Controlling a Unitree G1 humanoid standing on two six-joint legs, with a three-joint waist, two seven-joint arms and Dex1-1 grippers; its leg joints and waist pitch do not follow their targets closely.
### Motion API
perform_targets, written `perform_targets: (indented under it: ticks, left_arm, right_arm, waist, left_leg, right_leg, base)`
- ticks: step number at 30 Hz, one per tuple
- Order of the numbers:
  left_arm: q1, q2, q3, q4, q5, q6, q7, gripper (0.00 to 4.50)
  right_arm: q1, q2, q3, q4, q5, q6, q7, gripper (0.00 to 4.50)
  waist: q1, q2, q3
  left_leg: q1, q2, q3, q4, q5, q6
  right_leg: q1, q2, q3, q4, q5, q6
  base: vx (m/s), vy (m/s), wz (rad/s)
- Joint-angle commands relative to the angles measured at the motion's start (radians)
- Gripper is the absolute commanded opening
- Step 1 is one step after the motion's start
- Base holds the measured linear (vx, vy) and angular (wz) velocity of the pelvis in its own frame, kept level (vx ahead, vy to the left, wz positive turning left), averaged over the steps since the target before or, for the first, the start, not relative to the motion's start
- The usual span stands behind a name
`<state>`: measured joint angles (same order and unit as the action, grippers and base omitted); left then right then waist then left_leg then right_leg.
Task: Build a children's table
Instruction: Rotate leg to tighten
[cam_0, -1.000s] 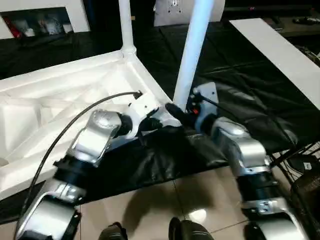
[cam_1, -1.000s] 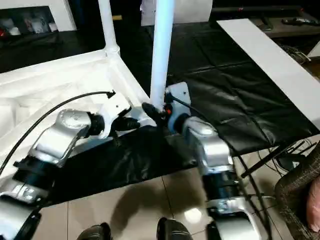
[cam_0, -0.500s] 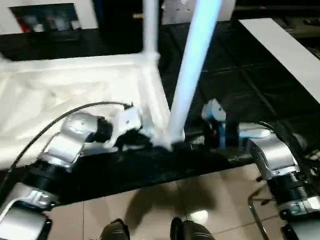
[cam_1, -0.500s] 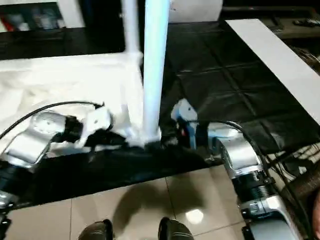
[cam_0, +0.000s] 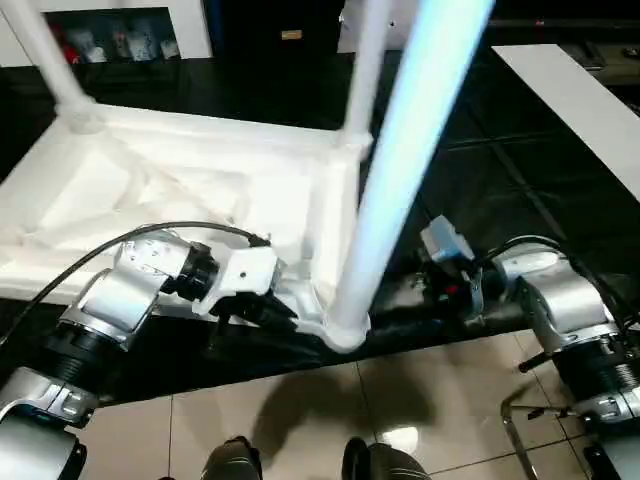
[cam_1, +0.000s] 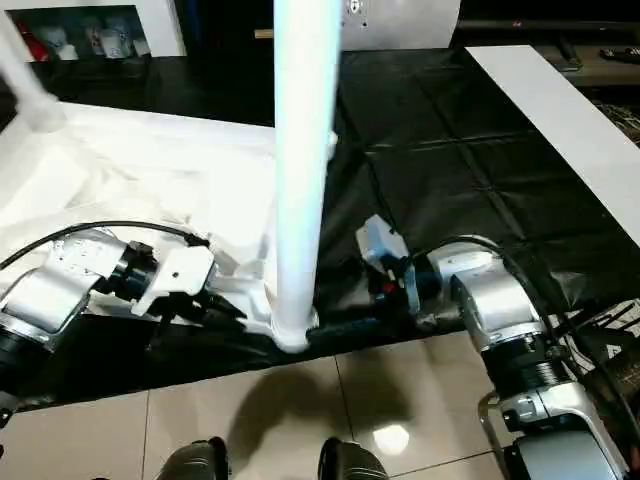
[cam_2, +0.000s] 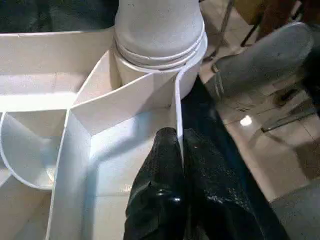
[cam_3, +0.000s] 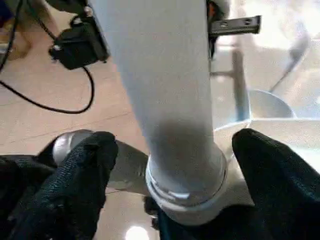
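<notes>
Head views: you have the white plastic rectangular table top (cam_0: 190, 190) lying underside up on the black sheet (cam_1: 470, 190) over a raised table, its ribs showing. The near tapered white leg (cam_0: 400, 180) stands in the corner socket at about 6 o'clock, with two more white legs (cam_0: 362, 70) rising at 12 and 10 o'clock. Your left tool (cam_0: 262, 312) reaches in from 8 o'clock to the rim beside that socket; your right tool (cam_1: 350, 322) comes in low from 3 o'clock toward the leg's base. The step in hand looks like seating this leg, so your next move likely calls for closing the right tool on the base and turning or pressing it home while the left steadies the top.

Left wrist view: here you see what the head views do not show, the left tool (cam_2: 178, 150) pinched narrow on the thin upright rim wall (cam_2: 176, 107) just beside the socket collar (cam_2: 159, 47).

Right wrist view: the right tool (cam_3: 172, 150) stands wide, one black finger (cam_3: 85, 165) on each side of the leg's base and apart from it; you are holding nothing yet. The collar's rings look close to the socket, though whether it is fully seated you cannot tell.
</notes>
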<state>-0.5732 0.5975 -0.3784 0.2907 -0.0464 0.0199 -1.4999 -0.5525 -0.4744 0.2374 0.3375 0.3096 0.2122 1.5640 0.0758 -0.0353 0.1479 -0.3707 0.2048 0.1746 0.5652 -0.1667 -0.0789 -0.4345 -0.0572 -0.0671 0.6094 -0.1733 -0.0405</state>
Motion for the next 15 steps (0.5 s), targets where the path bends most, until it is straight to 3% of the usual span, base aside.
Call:
perform_targets:
  ticks: [1, 7, 15]
  left_arm:
    - [0.008, -0.017, -0.076, -0.015, 0.017, -0.022, -0.052, 0.00]
    - [0.000, -0.032, -0.085, -0.004, 0.020, -0.037, -0.054, 0.00]
    - [-0.002, -0.031, -0.083, 0.007, 0.026, -0.048, -0.058, 0.00]
  right_arm:
    - [-0.022, 0.002, 0.008, 0.018, 0.003, -0.012, 0.032, 3.69]
    - [-0.036, 0.023, 0.020, 0.045, -0.012, -0.023, 0.041, 3.19]
    - [-0.047, 0.025, 0.051, 0.048, 0.014, 0.005, 0.050, 2.60]
  waist:
    - [-0.006, 0.005, -0.070]
    - [0.003, 0.006, -0.072]
    - [0.003, 0.002, -0.069]
  left_leg:
    - [0.011, 0.029, 0.002, -0.053, -0.135, 0.083]
    - [0.011, 0.029, 0.002, -0.051, -0.120, 0.088]
    - [0.011, 0.028, 0.001, -0.054, -0.133, 0.079]
  right_leg:
    - [0.067, -0.074, 0.058, -0.066, -0.161, -0.239]
    - [0.068, -0.073, 0.058, -0.061, -0.118, -0.248]
    - [0.068, -0.073, 0.057, -0.065, -0.165, -0.233]
  base:
    - [0.000, 0.000, 0.00]
    - [0.000, 0.000, 0.00]
    - [0.000, 0.000, 0.00]
